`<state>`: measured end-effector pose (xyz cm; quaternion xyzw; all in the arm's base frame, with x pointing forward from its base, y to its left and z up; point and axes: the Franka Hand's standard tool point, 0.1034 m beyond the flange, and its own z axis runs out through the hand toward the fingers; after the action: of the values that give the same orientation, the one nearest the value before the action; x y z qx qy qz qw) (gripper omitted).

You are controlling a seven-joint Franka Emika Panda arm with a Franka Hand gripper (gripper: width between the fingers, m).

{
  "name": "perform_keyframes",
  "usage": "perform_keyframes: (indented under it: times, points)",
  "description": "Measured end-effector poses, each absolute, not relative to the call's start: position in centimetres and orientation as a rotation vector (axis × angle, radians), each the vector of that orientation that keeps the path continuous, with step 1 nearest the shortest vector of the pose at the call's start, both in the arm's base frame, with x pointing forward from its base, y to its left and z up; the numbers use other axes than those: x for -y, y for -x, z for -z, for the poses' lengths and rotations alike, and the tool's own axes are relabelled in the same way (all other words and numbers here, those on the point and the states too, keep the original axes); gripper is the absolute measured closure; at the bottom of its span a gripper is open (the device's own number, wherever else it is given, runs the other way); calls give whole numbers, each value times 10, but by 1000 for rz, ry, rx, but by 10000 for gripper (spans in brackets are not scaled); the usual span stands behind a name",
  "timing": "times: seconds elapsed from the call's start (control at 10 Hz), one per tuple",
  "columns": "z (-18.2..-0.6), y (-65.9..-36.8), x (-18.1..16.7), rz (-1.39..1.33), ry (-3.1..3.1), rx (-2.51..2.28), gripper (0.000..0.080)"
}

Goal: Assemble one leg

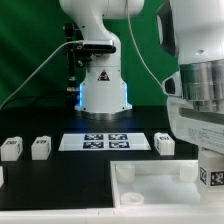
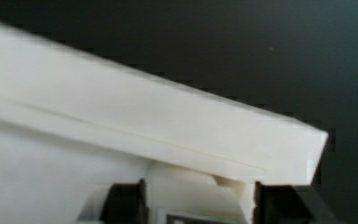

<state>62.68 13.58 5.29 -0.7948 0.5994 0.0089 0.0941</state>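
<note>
- Panel (image 1: 150,185): I take this large flat white part with round corner sockets as my landmark; it lies on the black table (image 1: 60,185), at the near edge of the exterior view.
- Gripper (image 2: 190,197): in the wrist view I see it right at the panel's edge (image 2: 176,125). The arm's white body (image 1: 205,110) stands over the panel's end on the exterior view's right.
- Jaws: I see them clamped on a small white piece (image 2: 188,185), which sits between the dark fingers (image 2: 247,200) just beneath the panel's edge. I cannot tell whether this piece is a leg.
- Legs: one tagged block (image 1: 165,144) stands just beyond the panel. Two more (image 1: 41,148) (image 1: 11,148) stand well apart from the panel, toward the exterior view's left.
- Marker board (image 1: 103,141): it lies flat beyond the panel, between the single leg and the pair.
- Robot base (image 1: 102,80): it stands behind the marker board, farther from the panel.
</note>
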Motion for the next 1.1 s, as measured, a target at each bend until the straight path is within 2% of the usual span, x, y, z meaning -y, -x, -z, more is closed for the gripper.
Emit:
perform_keyframes:
  times: [0.2, 0.4, 0.5, 0.6, 0.7, 0.9, 1.1]
  points:
    - [-53, -630, -136, -76, 2046, -2078, 506]
    - [-53, -630, -137, -77, 2043, -2078, 506]
    - [-53, -630, -137, -69, 2094, -2027, 311]
    - [-52, -625, -141, -81, 2192, -1941, 203]
    - [-53, -622, -141, -83, 2293, -1829, 203]
    - [-53, -623, -136, -34, 2555, -1438, 153]
    - [-53, -623, -133, 5, 2707, -1142, 150]
